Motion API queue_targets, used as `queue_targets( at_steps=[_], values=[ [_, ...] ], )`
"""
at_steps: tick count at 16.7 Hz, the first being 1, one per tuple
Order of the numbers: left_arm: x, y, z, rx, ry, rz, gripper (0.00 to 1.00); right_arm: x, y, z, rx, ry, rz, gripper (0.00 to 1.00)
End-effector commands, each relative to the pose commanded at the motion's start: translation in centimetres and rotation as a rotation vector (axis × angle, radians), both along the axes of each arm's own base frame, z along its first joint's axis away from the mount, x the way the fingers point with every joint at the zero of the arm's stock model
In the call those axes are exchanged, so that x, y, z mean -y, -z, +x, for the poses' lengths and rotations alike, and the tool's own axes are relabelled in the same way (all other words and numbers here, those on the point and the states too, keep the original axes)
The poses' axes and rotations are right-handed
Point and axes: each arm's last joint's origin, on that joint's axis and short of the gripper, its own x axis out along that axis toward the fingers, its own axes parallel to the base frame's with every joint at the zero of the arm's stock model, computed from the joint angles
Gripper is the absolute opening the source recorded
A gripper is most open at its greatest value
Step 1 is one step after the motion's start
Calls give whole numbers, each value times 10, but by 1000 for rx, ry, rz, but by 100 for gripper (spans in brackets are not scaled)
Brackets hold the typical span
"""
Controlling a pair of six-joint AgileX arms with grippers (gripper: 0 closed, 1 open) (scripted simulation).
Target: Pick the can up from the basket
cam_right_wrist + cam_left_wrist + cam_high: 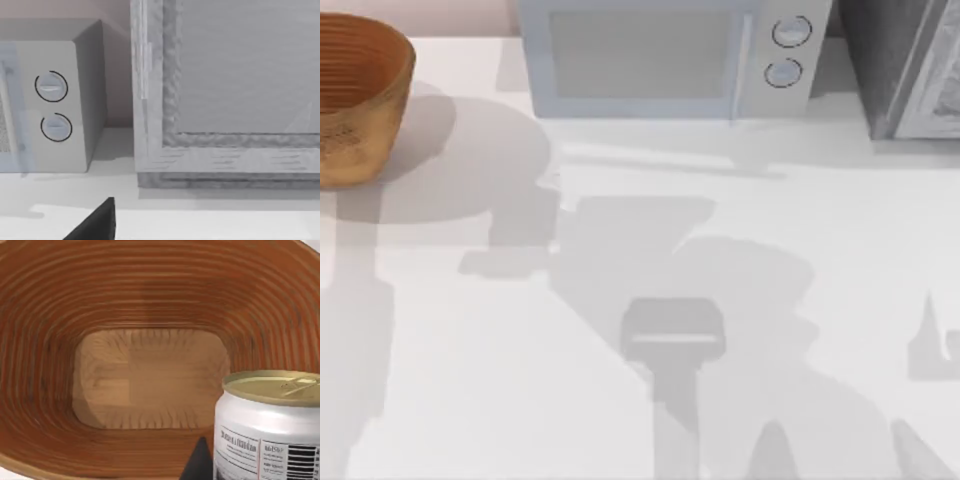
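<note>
The can is a short cylinder with a beige-tan lid and a white side label with black print. In the left wrist view it looms close, above the basket's orange-brown ribbed inside. My left gripper is shut on the can, with one dark fingertip pressed against its side and the other hidden. In the top view the tan wicker basket stands at the far left back of the table. A dark part of my right gripper hangs over the white tabletop, facing the appliances.
A pale microwave with two round knobs stands at the back middle. A grey cabinet stands at the back right. Arm shadows fall across the white table.
</note>
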Motion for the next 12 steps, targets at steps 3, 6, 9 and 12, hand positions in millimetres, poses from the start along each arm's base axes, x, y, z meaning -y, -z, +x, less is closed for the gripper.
queue_targets(
  at_steps=[3, 6, 9, 12],
  values=[
    [19, -13, -84, 180, -3, 18, 0, 0, 0, 0, 0, 0, 0, 100],
    [32, 6, -161, 365, -8, 26, 0, 0, 0, 0, 0, 0, 0, 100],
    [40, 49, -218, 541, -15, 23, 0, 0, 0, 0, 0, 0, 0, 100],
    [44, 97, -247, 692, -22, 13, 0, 0, 0, 0, 0, 0, 0, 100]
  ],
)
